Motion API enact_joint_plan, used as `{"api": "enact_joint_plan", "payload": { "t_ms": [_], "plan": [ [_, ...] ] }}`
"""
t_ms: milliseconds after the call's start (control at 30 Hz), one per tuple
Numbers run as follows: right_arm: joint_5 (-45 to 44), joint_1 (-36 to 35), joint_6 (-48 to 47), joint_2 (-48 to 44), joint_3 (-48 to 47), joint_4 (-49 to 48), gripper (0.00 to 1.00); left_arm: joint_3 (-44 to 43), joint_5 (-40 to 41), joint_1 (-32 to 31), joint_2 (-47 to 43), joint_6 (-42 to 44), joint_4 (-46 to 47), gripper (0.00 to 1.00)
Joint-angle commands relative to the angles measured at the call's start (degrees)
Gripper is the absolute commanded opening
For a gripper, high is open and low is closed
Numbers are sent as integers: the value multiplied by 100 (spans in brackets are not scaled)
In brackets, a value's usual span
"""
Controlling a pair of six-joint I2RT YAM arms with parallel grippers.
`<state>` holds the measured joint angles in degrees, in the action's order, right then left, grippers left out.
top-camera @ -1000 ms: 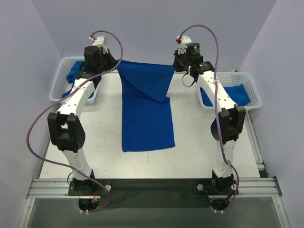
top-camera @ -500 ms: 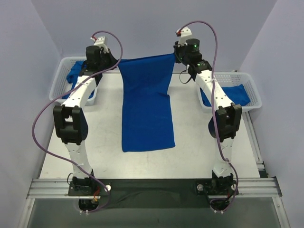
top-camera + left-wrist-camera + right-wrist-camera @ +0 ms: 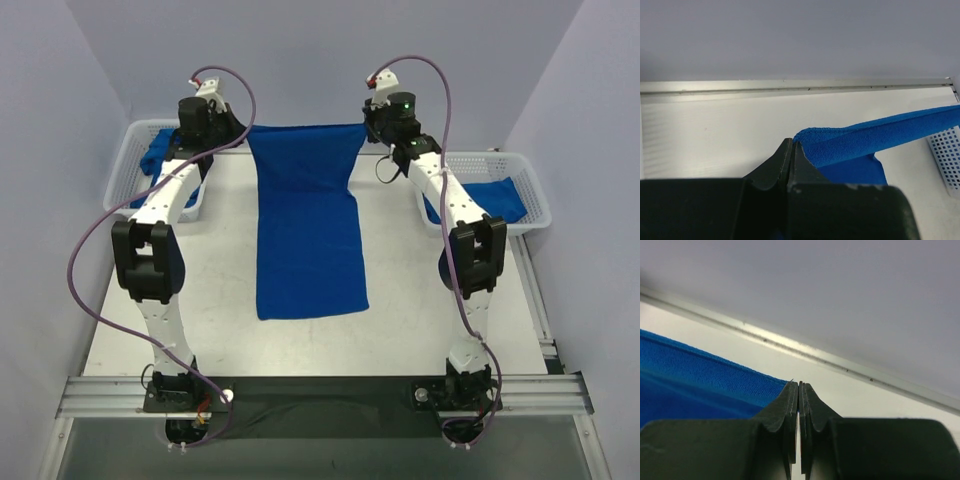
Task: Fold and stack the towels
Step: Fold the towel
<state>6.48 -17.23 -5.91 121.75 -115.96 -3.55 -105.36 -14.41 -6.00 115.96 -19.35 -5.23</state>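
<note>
Towel: a long blue terry towel runs down the centre of the overhead view. Its far edge is lifted and stretched taut across the top centre, and the rest drops onto the white table and lies flat. Its near edge lies about two-thirds of the way down the frame.
Left corner: the left jaws are pressed together on the towel's upper-left corner. In the left wrist view the black tips meet at centre frame with the rolled blue hem pinched between them, trailing off to the right edge.
Right corner: the right jaws are clamped on the upper-right corner. In the right wrist view the tips are closed at lower centre, and the blue cloth spreads away to the left.
Left basket: a white perforated plastic basket sits at the upper left of the overhead view, just beside the left arm. A crumpled blue cloth lies in it.
Right basket: a matching white perforated basket sits at the right of the frame. A flat blue cloth lies inside it.
Cables: a purple cable loops out to the left of the left arm.
</note>
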Motion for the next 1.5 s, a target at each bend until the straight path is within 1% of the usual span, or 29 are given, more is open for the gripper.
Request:
{"api": "enact_joint_plan", "payload": {
  "t_ms": [0, 200, 467, 600, 800, 933, 1033, 1133, 1267, 1300, 1467],
  "plan": [
    [134, 18, -165, -458, 424, -14, 0, 191, -96, 143, -178, 2, 190, 0],
    [406, 10, -261, -1012, 1171, 188, 0, 771, -298, 161, -618, 2, 172, 0],
    [442, -43, -305, -1478, 1409, 575, 0, 1403, -571, 160, -1040, -174, 154, 0],
    [450, -131, -297, -1733, 1488, 777, 0, 1544, -677, 161, -1338, -288, 58, 0],
    [547, -271, -7, -2252, 2120, 1137, 0, 1984, -887, 161, -1751, -420, -337, 0],
    [697, -350, 371, -2524, 2604, 1567, 0, 2668, -844, 161, -2103, -516, -540, 0],
    [758, -403, 582, -2691, 2929, 1804, 0, 2942, -922, 152, -2358, -727, -575, 0],
    [802, -412, 854, -2850, 3227, 1963, 0, 3293, -1063, 108, -2604, -842, -671, 0],
    [855, -421, 1092, -3034, 3685, 2008, 0, 3952, -1028, 55, -2965, -947, -760, 0],
    [890, -430, 1179, -3043, 3790, 2008, 0, 4284, -1002, 38, -3061, -947, -742, 0],
    [1127, -430, 1470, -2755, 4353, 1990, 0, 5103, -932, 3, -3080, -956, -681, 0]
  ]
}}
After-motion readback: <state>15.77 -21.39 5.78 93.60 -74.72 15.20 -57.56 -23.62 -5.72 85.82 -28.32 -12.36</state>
